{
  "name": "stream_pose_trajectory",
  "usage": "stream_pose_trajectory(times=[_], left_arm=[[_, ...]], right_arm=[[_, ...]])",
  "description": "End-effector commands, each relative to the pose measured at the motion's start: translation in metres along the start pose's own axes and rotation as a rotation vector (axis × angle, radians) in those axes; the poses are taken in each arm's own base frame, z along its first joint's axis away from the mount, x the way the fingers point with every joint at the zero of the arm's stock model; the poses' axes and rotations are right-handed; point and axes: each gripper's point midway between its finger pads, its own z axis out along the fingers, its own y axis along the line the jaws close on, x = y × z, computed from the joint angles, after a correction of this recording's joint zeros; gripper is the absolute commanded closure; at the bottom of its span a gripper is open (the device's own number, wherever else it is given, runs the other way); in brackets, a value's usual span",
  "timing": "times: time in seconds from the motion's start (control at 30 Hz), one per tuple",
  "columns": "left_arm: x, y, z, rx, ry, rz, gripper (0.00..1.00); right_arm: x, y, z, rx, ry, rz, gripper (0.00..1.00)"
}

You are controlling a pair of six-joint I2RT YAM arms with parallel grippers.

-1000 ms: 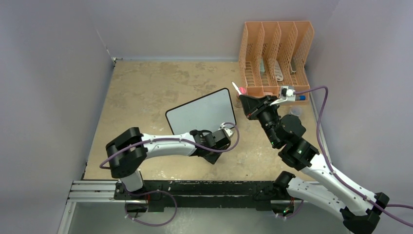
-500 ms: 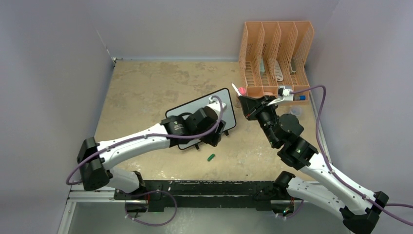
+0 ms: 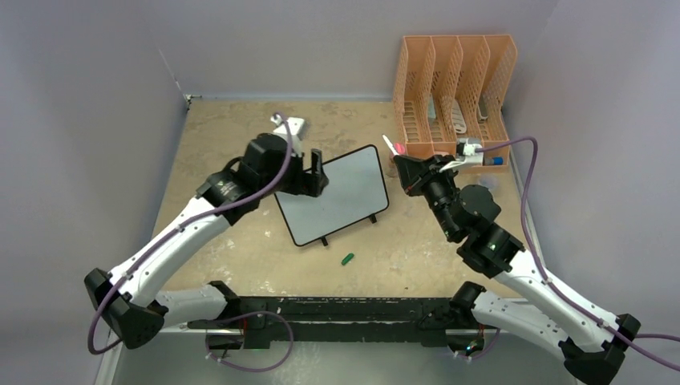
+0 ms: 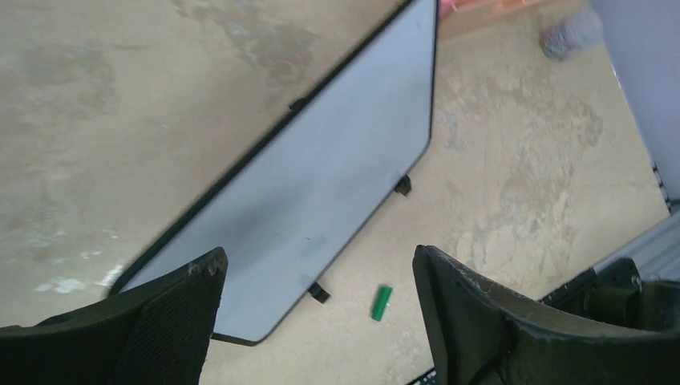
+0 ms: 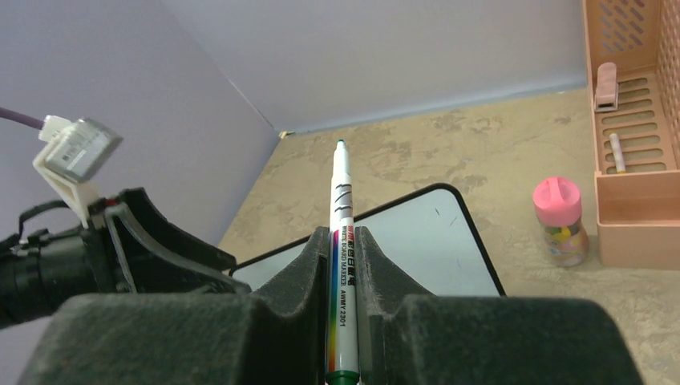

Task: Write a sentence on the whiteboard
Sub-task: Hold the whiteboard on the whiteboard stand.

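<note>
The whiteboard (image 3: pixel 333 196) lies tilted mid-table, black-framed, its face blank; no sentence shows on it (image 4: pixel 321 176) (image 5: pixel 417 241). My left gripper (image 3: pixel 315 172) hovers over the board's far-left edge, open and empty (image 4: pixel 317 257). A small green cap (image 3: pixel 347 259) lies on the table in front of the board (image 4: pixel 382 302). My right gripper (image 3: pixel 401 167) is at the board's far-right corner, shut on a white marker (image 5: pixel 341 241) whose green tip points out past the fingers.
An orange slotted rack (image 3: pixel 455 88) stands at the back right, holding a few mixed stationery items. A pink-lidded jar (image 5: pixel 559 210) sits beside it, right of the board. A small clear container (image 3: pixel 487 183) lies near the right wall. Walls close in on both sides.
My left arm swung from the board's near edge up to its far-left side and its jaws opened. The green cap now lies on the table. The right arm barely moved.
</note>
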Motion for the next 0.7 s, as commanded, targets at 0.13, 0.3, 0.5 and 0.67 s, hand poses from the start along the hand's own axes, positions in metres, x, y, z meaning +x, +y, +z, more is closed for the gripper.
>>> stream_pose_trajectory(times=[0.13,0.3,0.5,0.67], left_arm=[[-0.043,0.064,-0.035,0.024,-0.168,-0.090,0.12],[-0.036,0.096,-0.041,0.103,-0.195,-0.210,0.12],[-0.016,0.116,-0.048,0.277,-0.220,-0.322,0.14],[0.007,0.126,-0.038,0.360,-0.212,-0.347,0.20]], right_arm=[[-0.028,0.018,0.010,-0.031,-0.048,-0.050,1.00],[-0.023,0.024,0.020,-0.044,-0.026,-0.116,1.00],[-0.013,0.029,0.026,-0.083,0.009,-0.175,1.00],[-0.004,0.034,0.028,-0.122,0.037,-0.203,1.00]])
